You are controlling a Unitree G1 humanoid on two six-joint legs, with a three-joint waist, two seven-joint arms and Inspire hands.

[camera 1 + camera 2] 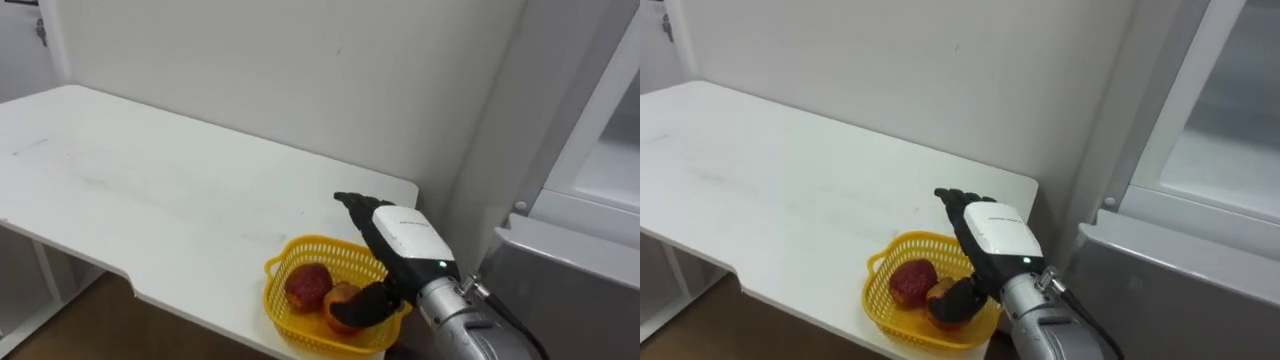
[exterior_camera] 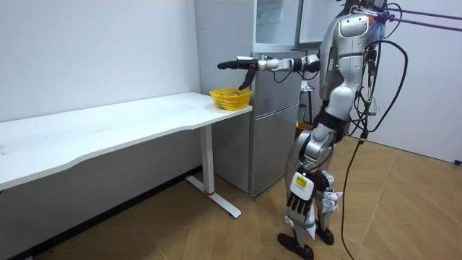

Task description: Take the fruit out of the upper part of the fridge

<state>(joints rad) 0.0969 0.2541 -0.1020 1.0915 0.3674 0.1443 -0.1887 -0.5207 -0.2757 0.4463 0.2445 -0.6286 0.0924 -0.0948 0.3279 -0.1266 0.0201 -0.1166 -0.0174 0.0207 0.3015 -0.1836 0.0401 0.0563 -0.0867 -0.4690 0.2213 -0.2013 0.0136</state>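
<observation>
Right hand [image 1: 405, 235] out over the yellow basket [image 1: 285, 320], palm down, fingers held straight and close together, thumb hanging into the basket against an orange-red fruit [image 1: 338, 300]; I cannot tell whether it touches. A round red fruit [image 1: 308, 285] sits just beside that one, both inside the basket. Basket is plastic lattice, oval, on the corner of the tabletop [image 1: 150, 190] nearest the fridge [image 1: 570, 280]. Tabletop is white, smooth and matte, with a wavy front edge, and runs along a plain pale wall [image 1: 300, 70]. Fridge's lower front is grey, its upper compartment pale. Room view: I stand on a wood-pattern floor [image 2: 216, 238] before the fridge, arm level.
</observation>
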